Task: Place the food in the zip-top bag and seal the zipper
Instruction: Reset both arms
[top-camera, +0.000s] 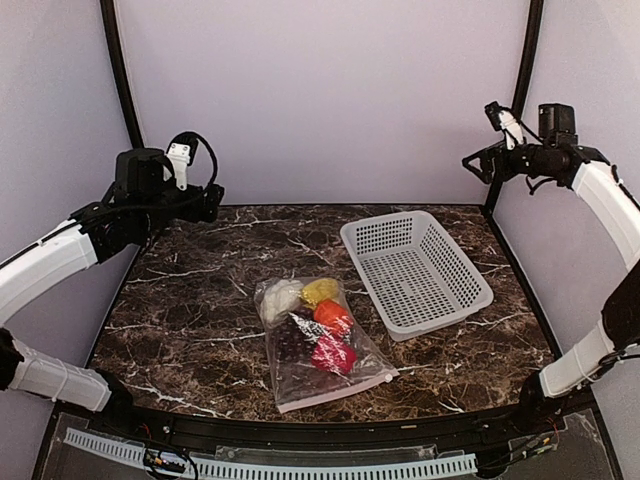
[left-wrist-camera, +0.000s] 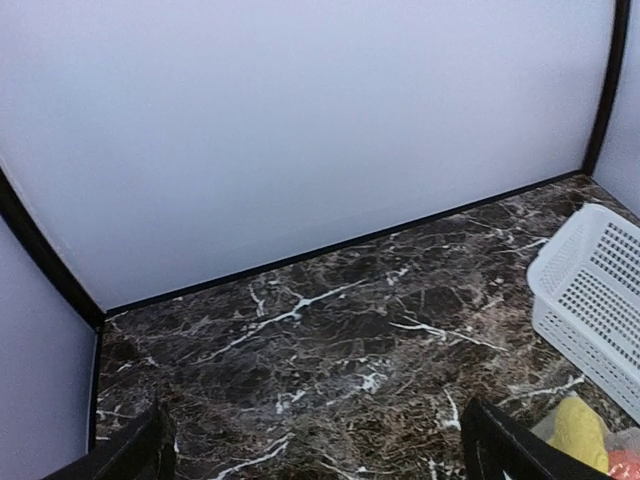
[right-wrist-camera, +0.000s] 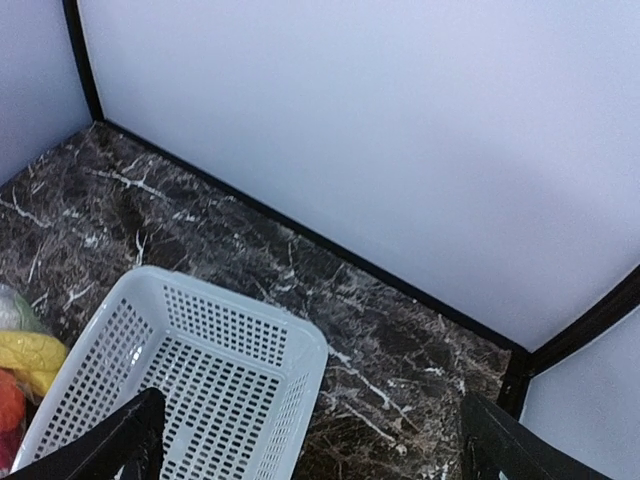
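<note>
The zip-top bag (top-camera: 318, 345) lies flat in the middle of the table with the food inside it: white cauliflower (top-camera: 279, 298), a yellow piece (top-camera: 320, 290), tomato (top-camera: 333, 316), dark grapes (top-camera: 293, 340) and red pepper (top-camera: 333, 354). Its pinkish zipper (top-camera: 338, 392) runs along the near short edge. My left gripper (top-camera: 214, 203) hangs high over the far left corner, open and holding nothing (left-wrist-camera: 318, 455). Raised at the far right, my right gripper (top-camera: 478, 164) is open too, above the basket's far end (right-wrist-camera: 315, 455). Both are well away from the bag.
A white perforated basket (top-camera: 415, 270) stands empty to the right of the bag, seen also at the left wrist view's right edge (left-wrist-camera: 590, 290) and below the right fingers (right-wrist-camera: 200, 380). Pale walls and black frame posts enclose the marble table (top-camera: 180, 300).
</note>
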